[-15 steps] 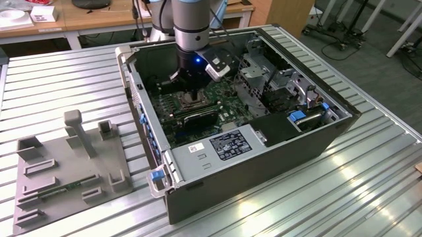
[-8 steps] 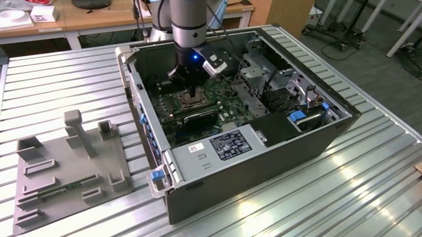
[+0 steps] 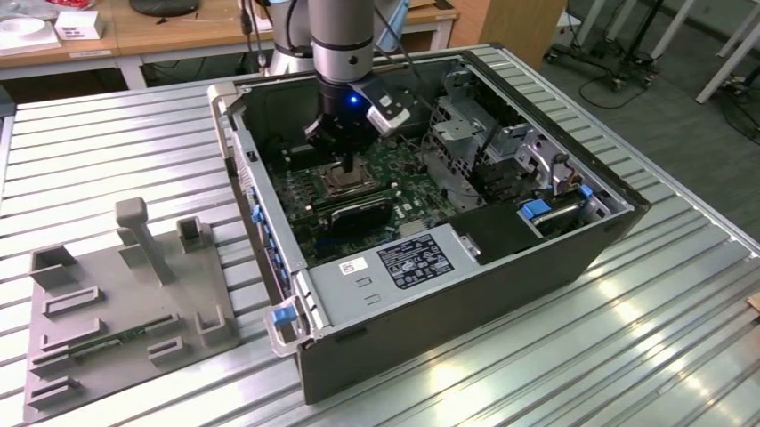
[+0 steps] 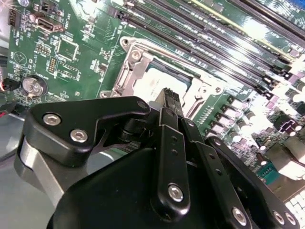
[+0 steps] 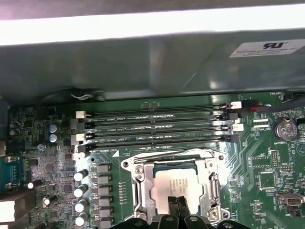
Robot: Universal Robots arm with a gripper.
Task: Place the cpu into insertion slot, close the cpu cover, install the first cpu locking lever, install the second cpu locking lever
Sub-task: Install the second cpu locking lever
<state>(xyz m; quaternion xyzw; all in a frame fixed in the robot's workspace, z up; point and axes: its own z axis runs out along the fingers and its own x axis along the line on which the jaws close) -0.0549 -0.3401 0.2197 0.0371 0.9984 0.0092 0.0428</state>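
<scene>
The cpu [image 5: 177, 183] lies grey face up in the insertion slot [image 3: 347, 184] on the green motherboard inside the open computer case. The silver cpu cover [image 5: 138, 186] lies flat around it, and the chip shows through its window. In the second wrist view the cpu [image 4: 152, 83] and the cover [image 4: 131, 71] sit just past my fingertips. My gripper [image 5: 177, 204] hangs low over one edge of the chip with its black fingers pressed together and nothing between them. I cannot tell whether the tips touch the chip. A thin metal lever [image 5: 171, 153] runs along the socket's side nearest the memory slots.
Several long memory slots [image 5: 152, 126] run beside the socket, with a row of capacitors [image 5: 81, 191] and a coin battery [image 5: 286, 129] nearby. The case wall [image 5: 152, 67] rises behind. A power supply box [image 3: 392, 267] and drive cage [image 3: 540, 209] crowd the case. A grey fixture [image 3: 119, 302] lies outside.
</scene>
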